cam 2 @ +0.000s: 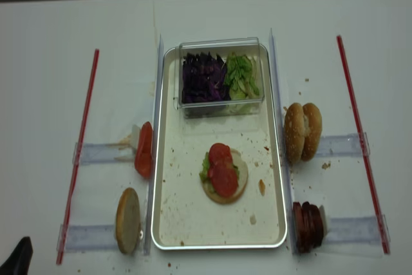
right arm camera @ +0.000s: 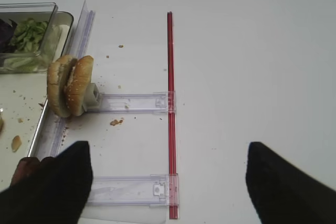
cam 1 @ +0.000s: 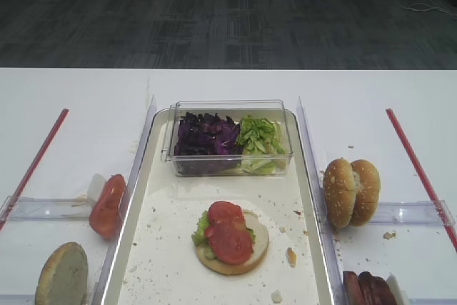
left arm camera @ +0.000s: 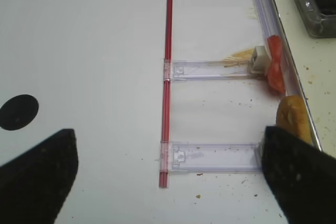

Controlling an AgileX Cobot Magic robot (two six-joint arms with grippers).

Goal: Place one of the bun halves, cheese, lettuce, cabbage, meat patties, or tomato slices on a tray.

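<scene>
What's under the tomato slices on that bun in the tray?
Under the two tomato slices lies lettuce, showing at their left edge, on a bun half resting on the tray. Whether anything else lies beneath the slices is hidden.

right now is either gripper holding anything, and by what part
Nothing is held. The left gripper and right gripper both hang open over bare table.

Bright, even overhead light across the white table [cam 1: 228, 87]; shadows are short and soft under the bun halves [cam 1: 350, 192]; the tomato slices [cam 1: 228, 232] carry a small gloss; the realsense view is softer and slightly washed; in both wrist views the near dark fingers [right arm camera: 58, 192] blur out of focus; the floor beyond sits dim.
</scene>
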